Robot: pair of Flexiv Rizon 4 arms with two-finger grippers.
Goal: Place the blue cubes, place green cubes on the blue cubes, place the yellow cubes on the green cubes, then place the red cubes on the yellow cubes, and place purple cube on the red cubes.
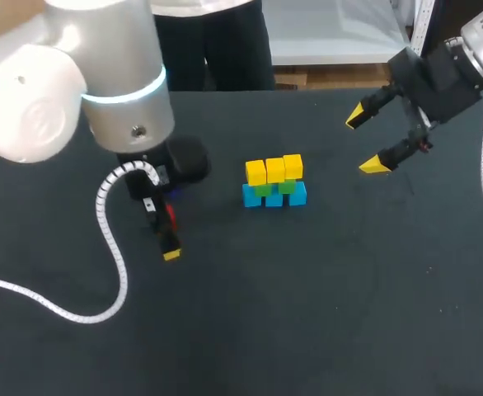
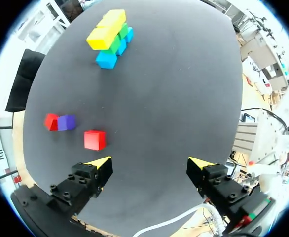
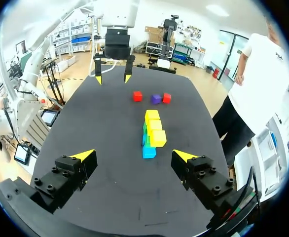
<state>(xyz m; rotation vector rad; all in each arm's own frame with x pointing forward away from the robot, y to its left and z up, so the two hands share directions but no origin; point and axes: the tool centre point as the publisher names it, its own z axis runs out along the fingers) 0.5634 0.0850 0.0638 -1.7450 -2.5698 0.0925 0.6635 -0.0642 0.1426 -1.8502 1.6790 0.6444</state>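
Hanging over the table with fingers spread wide and empty, the left gripper had one red cube just ahead. Further on, a purple cube seemed to touch the other red cube. The right gripper, equally spread and empty, faced the yellow cubes stacked on green cubes and blue cubes.

Head view: no text, number or sign can be read.
Left wrist view: nothing legible.
Right wrist view: nothing legible.
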